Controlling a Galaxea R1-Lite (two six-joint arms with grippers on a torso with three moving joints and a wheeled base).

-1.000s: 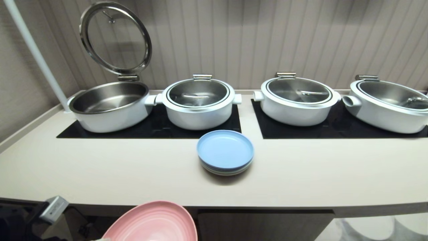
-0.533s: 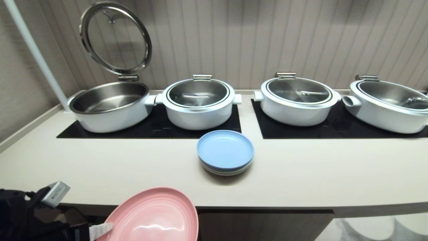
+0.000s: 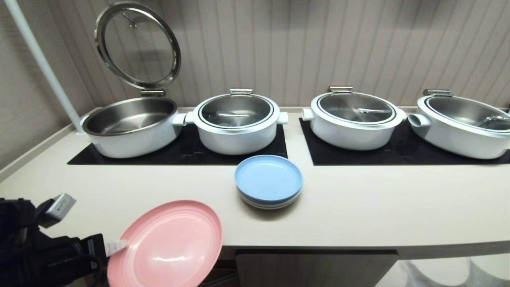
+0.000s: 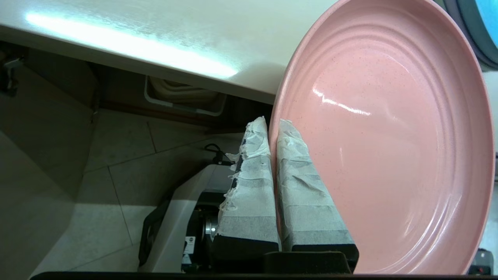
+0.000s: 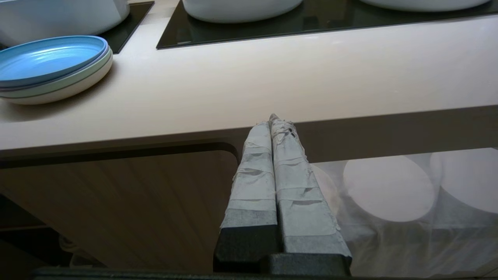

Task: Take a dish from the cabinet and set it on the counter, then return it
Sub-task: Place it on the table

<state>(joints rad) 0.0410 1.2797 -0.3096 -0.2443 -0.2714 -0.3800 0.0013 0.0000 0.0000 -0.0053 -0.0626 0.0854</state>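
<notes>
Since the left gripper (image 4: 272, 128) has come up from below the counter edge over the last second, the round shallow pink plastic plate (image 3: 165, 245) now overlaps the front lip of the long cream-beige counter (image 3: 358, 207) instead of hanging under it. The taped fingers (image 4: 253, 182) are pinched tight on the plate's rim, plate tilted, not yet resting on the counter. So the cabinet pickup looks done and set-down is next: needs levelling and more forward travel, I'd say. The right gripper (image 5: 274, 124) is parked below the counter's front edge, fingers pressed together, empty, beside the dark brown cabinet door (image 5: 128, 202). Further back on the counter, the blue-topped stack of pastel plates (image 3: 268, 181) sits untouched. Behind it, the white pots (image 3: 237, 121) on the black cooktop panels (image 3: 179, 153).
</notes>
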